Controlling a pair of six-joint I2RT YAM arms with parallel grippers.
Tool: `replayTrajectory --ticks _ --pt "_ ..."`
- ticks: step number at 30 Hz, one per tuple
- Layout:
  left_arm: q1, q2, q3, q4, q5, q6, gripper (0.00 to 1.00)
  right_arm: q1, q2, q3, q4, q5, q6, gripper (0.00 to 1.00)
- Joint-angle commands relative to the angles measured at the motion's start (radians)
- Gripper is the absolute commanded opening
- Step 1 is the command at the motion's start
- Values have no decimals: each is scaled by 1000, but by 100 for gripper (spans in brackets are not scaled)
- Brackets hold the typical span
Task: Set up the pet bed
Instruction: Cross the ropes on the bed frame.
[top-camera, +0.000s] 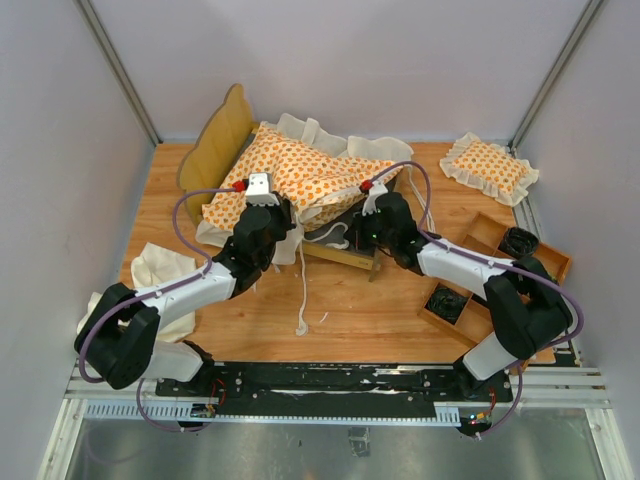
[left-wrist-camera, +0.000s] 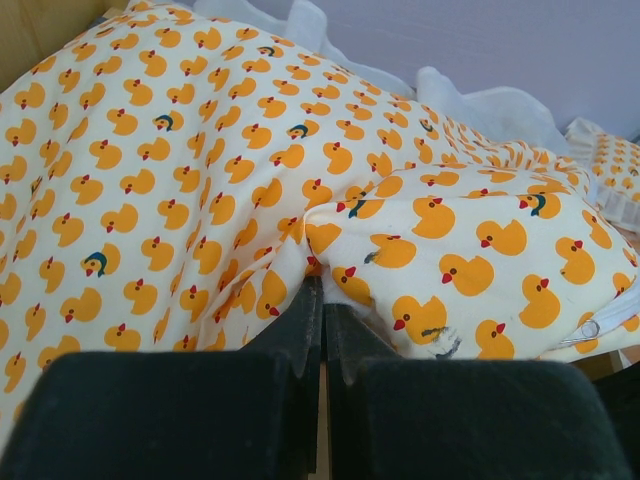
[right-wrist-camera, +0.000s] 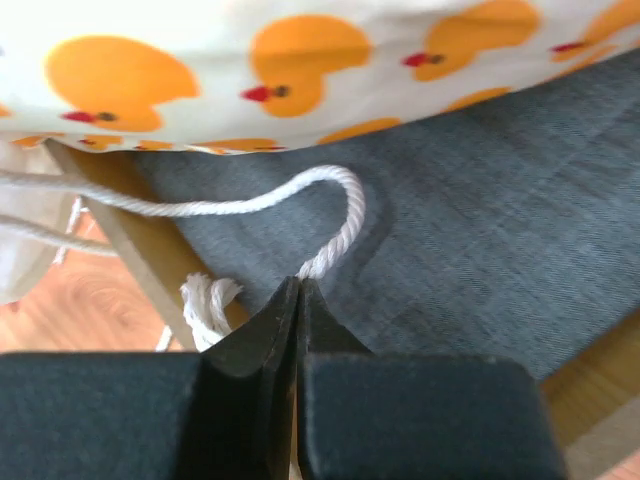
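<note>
Arm bases: bolted side by side at the near edge of the table (top-camera: 380, 310), both arms reaching away toward the bed.
Cream cloth: plain cream cloth (top-camera: 165, 275) bunched on the near left of the table, partly under the left arm.
Wooden tray: divided wooden tray (top-camera: 487, 224) on the near right, beside the right arm, with dark items in its compartments.
Loose cord: white loose cord (top-camera: 301, 295) trailing from the bed's near side onto the bare wood.
Right gripper: right gripper (right-wrist-camera: 300, 290) at the bed's near right corner, jaws pressed together on a white tie string (right-wrist-camera: 345, 205), which loops up from the fingertips toward the cushion.
Left gripper: left gripper (left-wrist-camera: 322, 300) at the near left of the cushion, jaws closed tight, pinching a fold of the duck-print fabric.
Bed frame: light-wood bed frame (top-camera: 345, 255) standing mid-table at an angle, its grey fabric base (right-wrist-camera: 480, 250) showing under the lifted near edge of the cushion.
Cushion: orange-duck-print cushion (top-camera: 300, 175) with cream ruffle, lying rumpled on the frame with one corner folded over.
Headboard: scalloped headboard (top-camera: 215, 145) upright at the far left end of the frame.
Small pillow: small square pillow (top-camera: 490, 168) in the same print, far right, well apart from the bed.
</note>
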Motion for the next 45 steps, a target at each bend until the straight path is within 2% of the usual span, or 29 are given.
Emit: replayTrajectory --ticks 1,4,11,18,24,34,45 --pt "12 -4 14 19 -12 -9 0 -6 -28 -14 4 164 -66 0" --pt "12 -2 14 19 -7 -19 0 -5 -30 6 13 185 -126 0" --pt "12 2 16 19 -4 -25 0 34 -23 57 28 58 -174 0" --pt "12 -4 11 19 -6 -21 0 78 -70 -46 140 15 -67 0" --pt "12 -4 6 19 5 -33 0 86 -8 -38 182 52 -52 0" --pt "16 3 10 23 -19 -14 0 103 17 -5 316 76 111 0" --pt "24 -4 6 25 -4 -12 0 102 -29 -212 374 235 112 0"
